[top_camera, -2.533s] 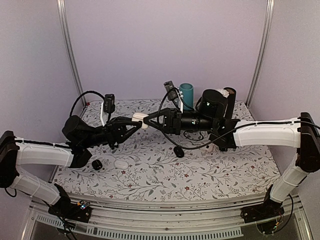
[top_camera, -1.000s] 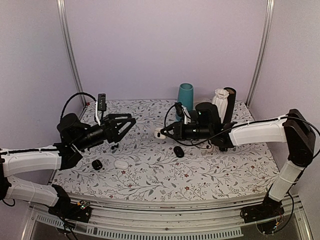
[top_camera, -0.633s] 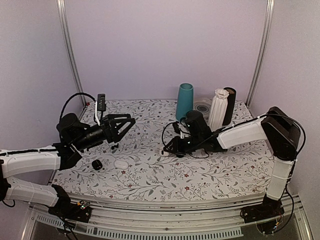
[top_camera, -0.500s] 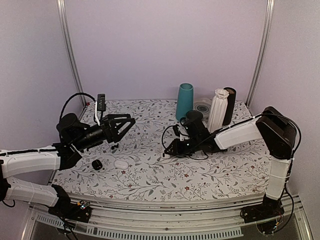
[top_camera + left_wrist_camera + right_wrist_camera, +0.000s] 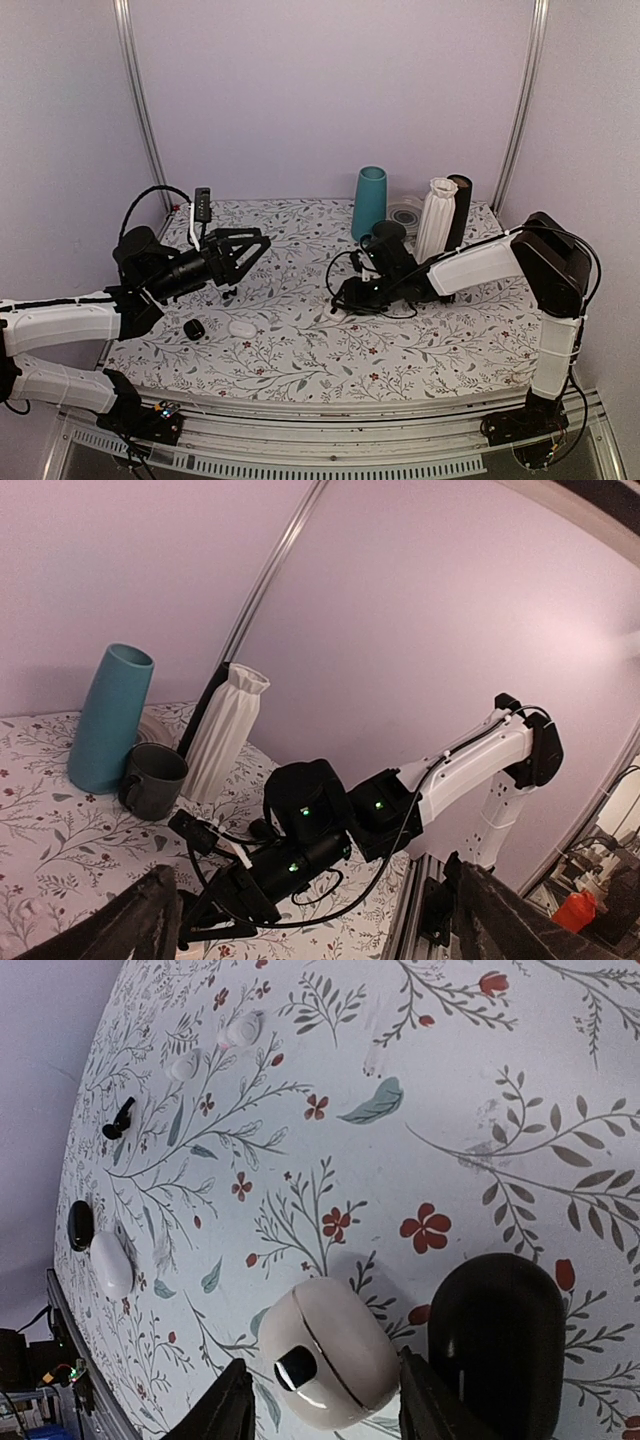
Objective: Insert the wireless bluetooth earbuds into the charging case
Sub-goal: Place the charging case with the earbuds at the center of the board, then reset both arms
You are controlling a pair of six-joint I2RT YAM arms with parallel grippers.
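- Grip state, right gripper (image 5: 340, 303)?
- Jaws parted, one of the fingers (image 5: 236, 1405) on each side of white pebble-shaped plastic case (image 5: 335, 1360). Case sits on flowered table cover (image 5: 420, 1110). Looks let go, but its edges are very near both fingers, so light contact isn't ruled out.
- What changed?
- A couple of seconds back both arms held that case up in the air between them. Then the right arm took it alone and came down low. Now the case is on the table and the jaws have just widened.
- Earbuds?
- Glossy black bean-sized spot (image 5: 297, 1368) shows in the case's near face, right between the fingers. My guess is one bud seated, can't confirm. Tiny black bud (image 5: 118, 1120) lies well ahead of the gripper and off to its left, on its own.
- Around it?
- Larger black oval case (image 5: 497, 1345) is just outside the other finger, beside the white case; can't tell if they touch. Farther ahead-left, small black glossy oval (image 5: 80, 1225) near a white pebble (image 5: 110, 1265).
- Left gripper (image 5: 250, 250)?
- Spread wide, nothing in it, raised off the table, well away from the right one.
- Meaning for the task?
- Judgement: two-arm step over, case parked. A loose bud would still need fetching. It's tiny and slick, easy to flick away.
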